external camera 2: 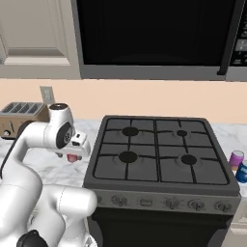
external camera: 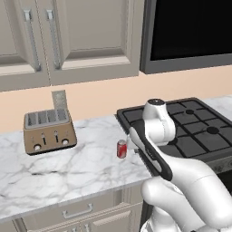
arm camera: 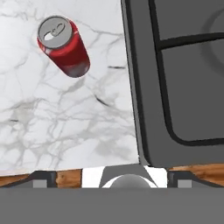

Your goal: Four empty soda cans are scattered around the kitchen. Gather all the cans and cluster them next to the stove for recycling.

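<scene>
A red soda can (external camera: 121, 148) stands upright on the marble counter, just left of the black stove (external camera: 190, 129). In the hand view the red can (arm camera: 63, 46) is at the upper left, with the stove's edge (arm camera: 144, 87) to its right. My gripper (arm camera: 112, 177) hovers above the counter beside the stove, open, fingertips (arm camera: 43, 179) wide apart with nothing between them. From the right base view my hand (external camera 2: 77, 144) hangs over the red can (external camera 2: 72, 157), hiding most of it. A purple-pink can (external camera 2: 236, 158) and a blue can (external camera 2: 242, 171) stand on the counter right of the stove (external camera 2: 159, 149).
A brown toaster (external camera: 49, 131) sits on the counter (external camera: 68, 172) at the left, below a wall outlet (external camera: 59, 99). A black microwave (external camera 2: 154, 34) hangs over the stove, with cabinets (external camera: 68, 36) to its left. Drawers run under the counter's front edge.
</scene>
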Robot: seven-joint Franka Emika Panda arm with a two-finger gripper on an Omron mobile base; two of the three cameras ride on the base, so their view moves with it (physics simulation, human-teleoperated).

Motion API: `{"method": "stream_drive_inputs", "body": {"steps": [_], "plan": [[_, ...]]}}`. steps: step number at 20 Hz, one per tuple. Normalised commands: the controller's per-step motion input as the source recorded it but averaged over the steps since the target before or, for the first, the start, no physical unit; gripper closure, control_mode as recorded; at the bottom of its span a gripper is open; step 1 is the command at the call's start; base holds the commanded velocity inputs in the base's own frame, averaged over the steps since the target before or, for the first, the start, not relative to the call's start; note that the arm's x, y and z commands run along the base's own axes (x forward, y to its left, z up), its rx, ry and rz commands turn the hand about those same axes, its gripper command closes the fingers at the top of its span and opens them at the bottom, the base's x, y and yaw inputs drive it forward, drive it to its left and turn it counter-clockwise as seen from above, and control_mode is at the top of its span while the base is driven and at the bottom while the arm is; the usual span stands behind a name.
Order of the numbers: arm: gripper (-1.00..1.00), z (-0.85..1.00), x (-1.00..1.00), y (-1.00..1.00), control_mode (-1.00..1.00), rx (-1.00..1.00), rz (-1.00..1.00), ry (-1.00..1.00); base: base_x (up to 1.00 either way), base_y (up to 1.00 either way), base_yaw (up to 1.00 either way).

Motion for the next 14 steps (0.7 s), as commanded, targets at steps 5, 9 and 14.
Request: {"method": "stream_drive_inputs", "body": {"steps": [5,9,14], "plan": [[-1.00,0.00,-0.12,0.00,-1.00,-0.04,0.17,0.01,0.00,0.00,0.00],[-1.00,0.00,-0.03,0.35,-1.00,0.01,0.06,0.00,0.00,0.00,0.00],[-1.00,0.00,0.36,0.53,-1.00,0.00,-0.02,-0.01,0.00,0.00,0.00]]}}
